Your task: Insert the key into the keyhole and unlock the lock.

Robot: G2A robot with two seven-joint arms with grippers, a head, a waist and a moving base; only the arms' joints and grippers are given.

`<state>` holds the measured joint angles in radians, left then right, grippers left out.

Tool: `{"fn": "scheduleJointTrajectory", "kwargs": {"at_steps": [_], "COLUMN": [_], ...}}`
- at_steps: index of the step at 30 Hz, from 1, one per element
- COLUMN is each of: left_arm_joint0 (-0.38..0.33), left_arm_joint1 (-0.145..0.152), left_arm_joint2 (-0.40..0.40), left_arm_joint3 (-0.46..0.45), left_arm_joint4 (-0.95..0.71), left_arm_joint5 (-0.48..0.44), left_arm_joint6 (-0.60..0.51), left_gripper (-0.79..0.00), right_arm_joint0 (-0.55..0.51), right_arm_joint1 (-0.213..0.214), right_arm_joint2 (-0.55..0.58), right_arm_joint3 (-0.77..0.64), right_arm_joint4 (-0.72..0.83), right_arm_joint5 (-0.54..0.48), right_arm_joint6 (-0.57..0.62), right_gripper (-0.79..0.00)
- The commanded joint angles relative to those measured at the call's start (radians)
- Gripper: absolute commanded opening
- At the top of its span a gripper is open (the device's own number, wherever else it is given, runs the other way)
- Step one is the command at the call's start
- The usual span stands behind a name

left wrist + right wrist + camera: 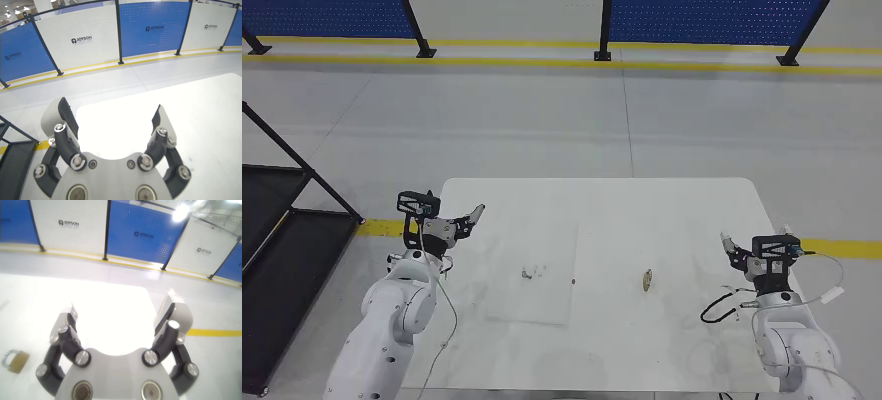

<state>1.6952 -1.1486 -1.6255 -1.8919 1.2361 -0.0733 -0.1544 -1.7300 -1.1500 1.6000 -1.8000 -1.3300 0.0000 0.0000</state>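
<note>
A small brass padlock (pixel 647 280) with a silver shackle lies on the white table (pixel 672 215), right of centre; the right wrist view also shows the padlock (pixel 18 361). A small silvery key (pixel 533 271) lies on a pale mat left of centre. My left gripper (pixel 454 219) hangs open over the table's left edge, well away from the key, with nothing between its fingers (pixel 69 121). My right gripper (pixel 757 243) is open near the table's right edge, to the right of the padlock, and it too holds nothing between its fingers (pixel 72 318).
A pale thin mat (pixel 542 300) lies under the key. A black cable (pixel 720 308) curls on the table beside the right arm. A black metal rack (pixel 282 250) stands on the floor to the left. Blue and white fence panels (pixel 702 20) stand far behind.
</note>
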Motion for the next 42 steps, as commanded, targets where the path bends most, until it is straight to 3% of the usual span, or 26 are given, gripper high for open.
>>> {"fn": "scheduleJointTrajectory", "kwargs": {"at_steps": [1, 12, 19, 22, 30, 42], "left_arm_joint0": [-0.009, -0.069, -0.121, -0.153, -0.255, -0.307], "left_arm_joint1": [0.002, 0.003, 0.008, 0.008, 0.008, 0.004], "left_arm_joint2": [0.001, 0.030, 0.075, 0.094, 0.150, 0.231], "left_arm_joint3": [-0.033, -0.215, -0.263, -0.270, -0.204, -0.041], "left_arm_joint4": [0.006, -0.130, -0.217, -0.254, -0.352, -0.469], "left_arm_joint5": [-0.019, -0.060, -0.059, -0.010, 0.163, 0.264], "left_arm_joint6": [-0.058, -0.429, -0.738, -0.870, -1.164, -1.273], "left_gripper": [0.000, 0.000, 0.000, 0.000, 0.000, 0.000], "right_arm_joint0": [0.000, 0.000, 0.000, 0.000, 0.000, 0.000], "right_arm_joint1": [0.000, 0.000, 0.000, 0.000, 0.000, 0.000], "right_arm_joint2": [0.000, 0.000, 0.000, 0.000, 0.000, 0.000], "right_arm_joint3": [0.000, 0.000, 0.000, 0.000, 0.000, 0.000], "right_arm_joint4": [0.000, 0.000, 0.000, 0.000, 0.000, 0.000], "right_arm_joint5": [0.000, 0.000, 0.000, 0.000, 0.000, 0.000], "right_arm_joint6": [0.000, 0.000, 0.000, 0.000, 0.000, 0.000], "right_gripper": [0.000, 0.000, 0.000, 0.000, 0.000, 0.000]}}
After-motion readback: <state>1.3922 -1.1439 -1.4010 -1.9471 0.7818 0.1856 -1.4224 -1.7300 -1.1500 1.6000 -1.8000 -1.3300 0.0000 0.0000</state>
